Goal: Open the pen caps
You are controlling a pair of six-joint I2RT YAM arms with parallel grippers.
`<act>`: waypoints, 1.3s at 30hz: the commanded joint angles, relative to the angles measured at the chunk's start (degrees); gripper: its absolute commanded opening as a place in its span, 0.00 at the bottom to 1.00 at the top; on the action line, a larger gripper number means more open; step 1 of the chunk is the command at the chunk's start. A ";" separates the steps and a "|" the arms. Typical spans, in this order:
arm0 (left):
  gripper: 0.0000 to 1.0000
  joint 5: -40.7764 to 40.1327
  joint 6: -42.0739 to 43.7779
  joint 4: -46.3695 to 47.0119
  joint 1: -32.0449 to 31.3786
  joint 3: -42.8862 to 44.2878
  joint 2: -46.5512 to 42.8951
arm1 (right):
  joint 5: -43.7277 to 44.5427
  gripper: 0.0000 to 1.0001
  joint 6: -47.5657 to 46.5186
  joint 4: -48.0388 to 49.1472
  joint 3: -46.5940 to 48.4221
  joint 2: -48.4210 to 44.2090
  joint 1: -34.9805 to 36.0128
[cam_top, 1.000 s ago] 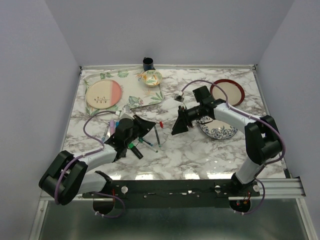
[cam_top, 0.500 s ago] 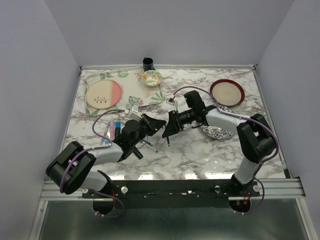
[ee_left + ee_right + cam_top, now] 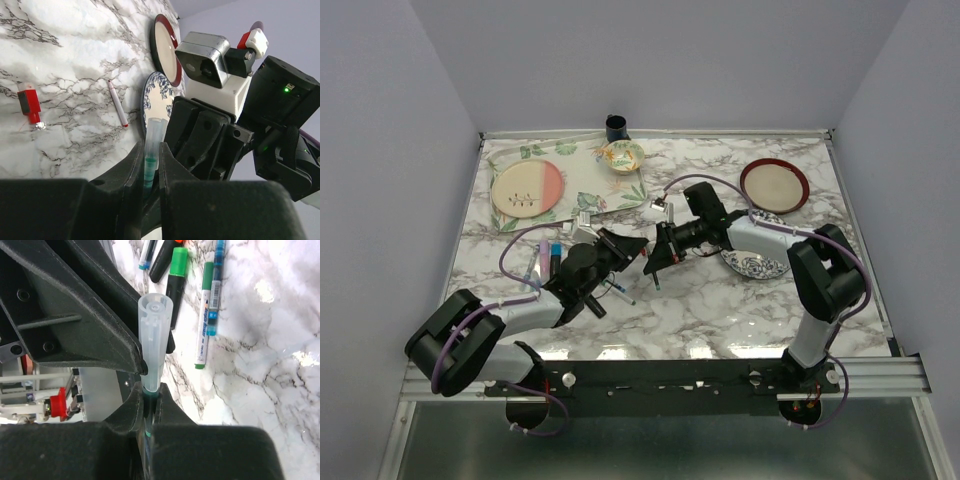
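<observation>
Jaws of the left gripper (image 3: 150,156) and right gripper (image 3: 149,400) both clench one thin pen (image 3: 151,142), raised above mid-bench (image 3: 720,300). Its clear cap (image 3: 154,330) looks light, stiff and slick; pinch cap and barrel separately.

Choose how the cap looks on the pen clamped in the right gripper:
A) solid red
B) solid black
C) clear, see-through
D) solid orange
C: in the right wrist view the cap standing out from the right gripper is see-through plastic, on a teal pen.
</observation>
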 commanded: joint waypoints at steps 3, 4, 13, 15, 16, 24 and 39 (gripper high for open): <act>0.48 -0.49 1.30 3.64 0.04 -0.86 0.16 | -8.67 0.00 -8.17 -5.52 4.01 1.32 1.13; 0.49 0.30 1.56 4.53 0.04 -1.04 0.69 | -9.74 0.01 -9.05 -5.78 4.10 1.58 1.05; 0.34 3.47 2.44 10.95 0.04 -1.57 2.98 | -14.40 0.01 -12.22 -8.07 5.24 2.47 1.13; 0.26 3.91 2.53 11.92 0.04 -2.09 2.89 | -14.84 0.01 -12.57 -8.51 5.41 2.38 1.13; 0.24 4.00 2.71 12.53 0.04 -2.10 2.80 | -15.37 0.01 -13.10 -8.68 5.76 2.47 1.13; 0.00 9.07 0.96 14.03 9.51 -6.21 -2.28 | -19.68 0.01 -20.48 -14.39 6.65 3.52 0.96; 0.00 6.63 6.75 -15.12 25.27 -4.21 -14.25 | 13.86 0.01 -32.00 -25.65 11.83 0.29 1.40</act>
